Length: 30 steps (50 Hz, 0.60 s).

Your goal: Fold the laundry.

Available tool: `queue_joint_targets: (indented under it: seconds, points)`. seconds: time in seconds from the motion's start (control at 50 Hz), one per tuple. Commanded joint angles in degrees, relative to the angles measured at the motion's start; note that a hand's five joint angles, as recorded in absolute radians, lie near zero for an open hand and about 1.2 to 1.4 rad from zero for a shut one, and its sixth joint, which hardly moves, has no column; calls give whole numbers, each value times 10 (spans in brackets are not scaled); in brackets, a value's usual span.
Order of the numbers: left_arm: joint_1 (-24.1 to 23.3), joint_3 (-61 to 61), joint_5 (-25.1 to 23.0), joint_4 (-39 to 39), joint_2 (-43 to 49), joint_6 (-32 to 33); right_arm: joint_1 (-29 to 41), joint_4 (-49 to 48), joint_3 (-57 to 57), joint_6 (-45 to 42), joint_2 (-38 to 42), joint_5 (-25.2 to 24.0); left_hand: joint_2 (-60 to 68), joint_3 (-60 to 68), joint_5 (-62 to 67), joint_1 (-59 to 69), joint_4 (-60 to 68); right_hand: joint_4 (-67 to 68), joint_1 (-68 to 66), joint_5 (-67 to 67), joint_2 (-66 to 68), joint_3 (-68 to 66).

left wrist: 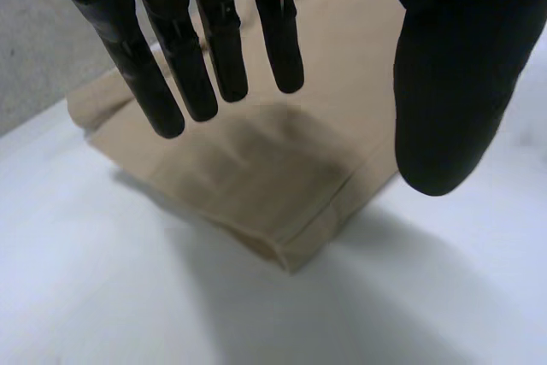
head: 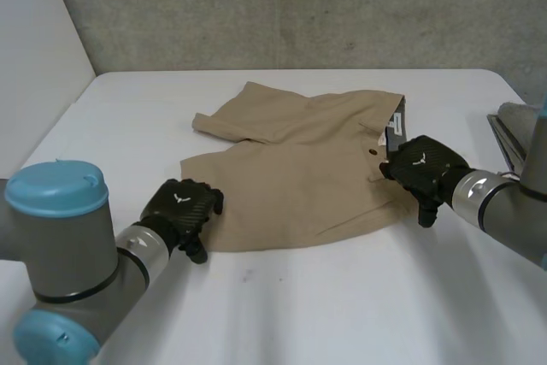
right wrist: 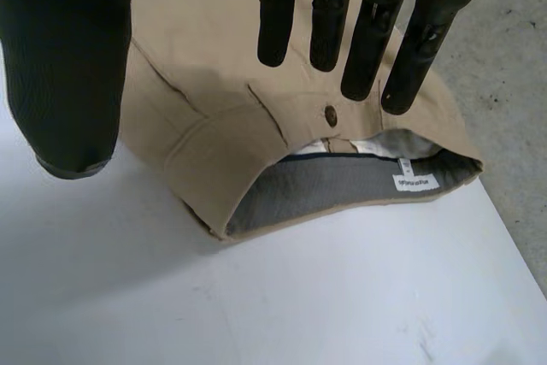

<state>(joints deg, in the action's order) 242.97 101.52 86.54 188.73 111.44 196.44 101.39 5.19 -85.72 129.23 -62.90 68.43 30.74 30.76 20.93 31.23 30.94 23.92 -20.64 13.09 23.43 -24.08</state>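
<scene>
White desk (head: 342,314) and grey wall (head: 299,6) are framing the scene. The left hand (head: 181,209) is hovering with its fingers (left wrist: 171,57) straight and spread, grasping nothing, just above a leg hem (left wrist: 295,250) of the tan shorts (head: 299,185). The right hand (head: 423,168) is likewise hanging released over the waistband (right wrist: 256,203), near its button (right wrist: 331,112). The shorts are lying flat mid-desk, legs apart and waistband gaping. Judging by this, folding is barely beginning, and every fold is remaining to be made.
</scene>
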Motion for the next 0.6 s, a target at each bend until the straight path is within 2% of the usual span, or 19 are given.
queue_joint_targets:
  seconds: [0.02, 0.14, 0.26, 0.36, 0.4, 0.54, 0.6]
  points:
    - [19, -39, -1, 9, 58, 5, -11, -64, -11, 13, 42, -23, 103, 102, 101, 98, 101, 90, -123, 99, 95, -89]
    - [22, -54, -1, 22, 71, 6, -11, -78, -7, 27, 67, -24, 146, 146, 144, 141, 144, 111, -143, 119, 115, -109]
    - [22, -65, 0, 45, 85, 8, -11, -113, -4, 38, 81, -24, 284, 284, 282, 279, 282, 183, -216, 191, 188, -181]
    - [22, -72, 0, 56, 97, 10, -11, -136, -2, 38, 87, -23, 363, 363, 361, 358, 361, 269, -301, 277, 273, -267]
    - [22, -76, 0, 56, 101, 12, -11, -138, 6, 38, 96, -22, 393, 393, 392, 389, 391, 347, -380, 356, 352, -346]
    - [21, -84, 0, 57, 112, 50, -10, -136, 22, 38, 116, -18, 434, 434, 432, 429, 432, 418, -451, 426, 423, -417]
    - [21, -88, 1, 57, 112, 61, -10, -137, 25, 38, 117, -18, 493, 492, 491, 488, 490, 549, -582, 557, 554, -548]
